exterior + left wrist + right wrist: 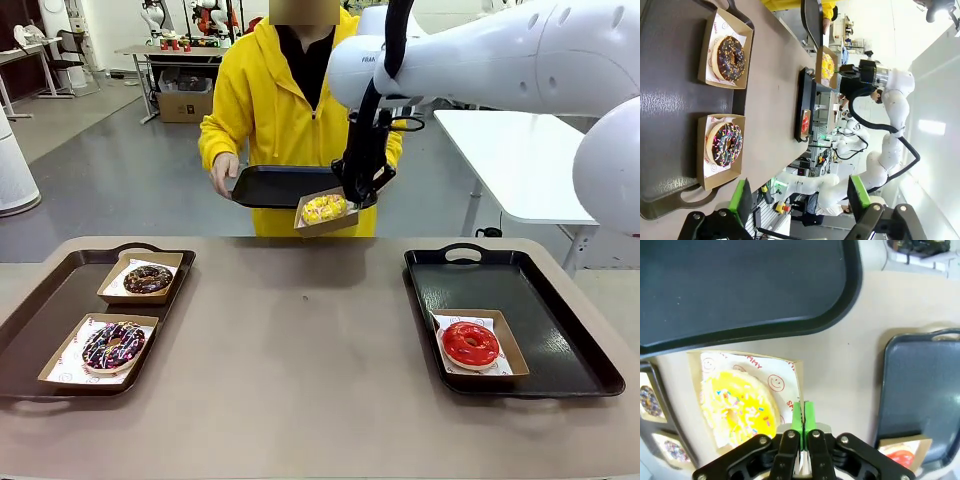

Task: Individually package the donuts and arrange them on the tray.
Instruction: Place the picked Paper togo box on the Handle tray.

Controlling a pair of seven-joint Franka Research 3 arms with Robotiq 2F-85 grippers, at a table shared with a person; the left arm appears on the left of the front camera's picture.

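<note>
The front view takes in the whole table (320, 350), a dark tray at each lower corner, and a person (290, 90) holding a third tray (275, 186) at upper centre. The right wrist view shows the pinch: the right gripper (802, 417), pads together, clamps the wall of the box (747, 395) bearing the yellow sprinkled donut (737, 407), centre-left. At the bottom of the left wrist view, the left gripper (800, 197) gapes wide, holding nothing.

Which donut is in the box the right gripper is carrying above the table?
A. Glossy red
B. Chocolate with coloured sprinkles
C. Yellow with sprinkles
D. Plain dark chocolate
C: the right gripper is shut on the wall of the box holding the yellow sprinkled donut.
</note>
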